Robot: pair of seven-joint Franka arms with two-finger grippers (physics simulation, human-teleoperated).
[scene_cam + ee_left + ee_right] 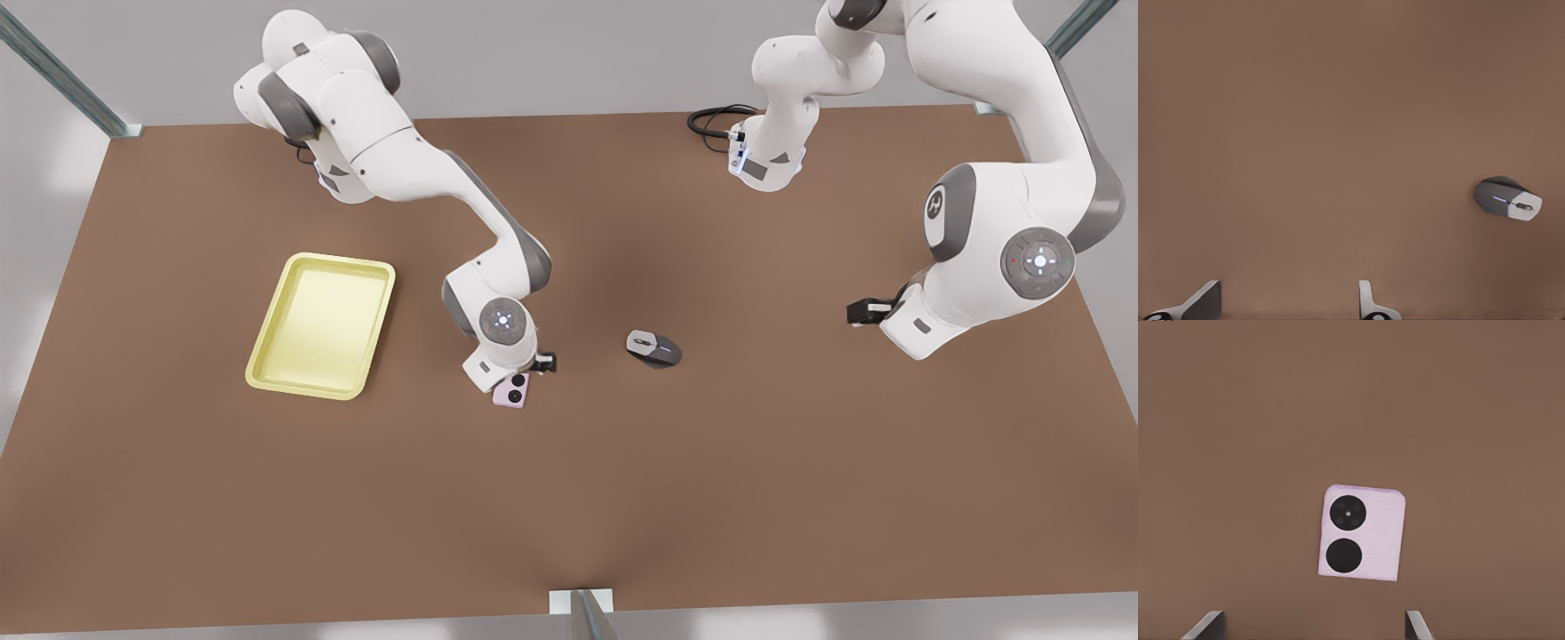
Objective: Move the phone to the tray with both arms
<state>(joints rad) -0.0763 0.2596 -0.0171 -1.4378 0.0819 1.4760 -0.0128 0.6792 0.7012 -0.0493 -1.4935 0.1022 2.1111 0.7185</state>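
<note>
1. Tray (pixel 322 325): on the table (pixel 569 498), at the front view's left.
2. Right gripper (pixel 1313 628): over the phone (pixel 513 390), fingers spread, nothing grasped.
3. Mouse (pixel 653 348): lies centre.
4. Left gripper (pixel 1290 303): waits at the front view's right, fingers spread, empty.

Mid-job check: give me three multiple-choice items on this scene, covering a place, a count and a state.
1. Where is the phone?
A. On the table, between tray and mouse
B. In the tray
C. Atop the mouse

2. How many black circles are on the phone?
A. One
B. Two
C. Four

3. The right end effector is:
A. Shut on the phone
B. Open above the phone
C. Shut on the mouse

Answers:
1. A, bare table surrounds it.
2. B, the right wrist view shows two.
3. B, its fingers stand apart and the phone lies flat.

The left end effector waits open at the front view's right.
</note>
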